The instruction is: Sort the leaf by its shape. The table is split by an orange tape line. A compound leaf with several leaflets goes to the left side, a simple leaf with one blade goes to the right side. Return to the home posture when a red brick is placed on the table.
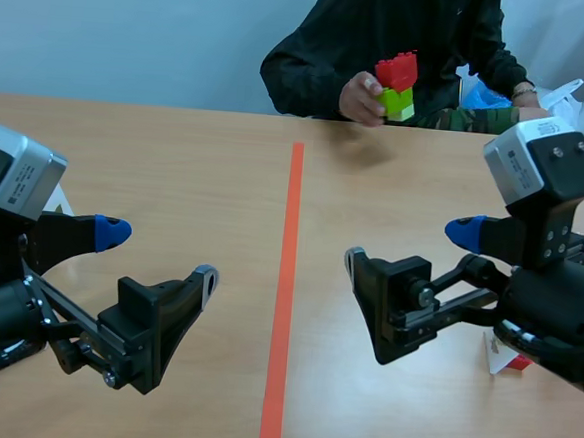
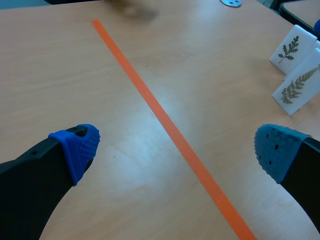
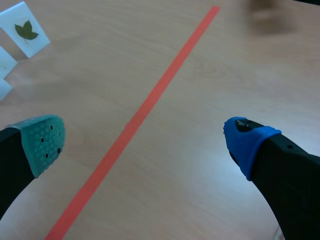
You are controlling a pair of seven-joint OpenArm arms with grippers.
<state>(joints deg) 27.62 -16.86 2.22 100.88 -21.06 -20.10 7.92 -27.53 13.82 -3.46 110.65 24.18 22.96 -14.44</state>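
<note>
At the lower left of the scene view: left gripper [image 1: 164, 253], fingers spread wide, nothing between them, low over the table [image 1: 176, 161]. In its own wrist view the blue pads [image 2: 77, 150] stand far apart, and the orange tape line [image 2: 165, 125] runs across the gap between them. Ahead of this gripper and beyond the tape, off its right finger, stand two white cards just beside each other: the short compound-leaf card [image 2: 288, 50] and the long compound-leaf card [image 2: 297, 85] (its leaf fern-like, with many leaflets).

At the lower right of the scene view: right gripper [image 1: 407, 245], likewise wide open and empty. Its wrist view shows a teal pad [image 3: 42, 142] on one finger and a blue pad on the other, with the tape again crossing between them. Ahead and beyond the tape, off its left finger, is the simple-leaf card [image 3: 25, 30], white, with one lobed green blade. Edges of two more white cards show beside it; their leaves cannot be made out.

At the top centre of the scene view: a person in dark sleeves. One hand [image 1: 361, 97] holds a red brick [image 1: 398, 69] stacked on a green brick [image 1: 400, 104] at the table's far edge. Whether the stack touches the table cannot be told.
</note>
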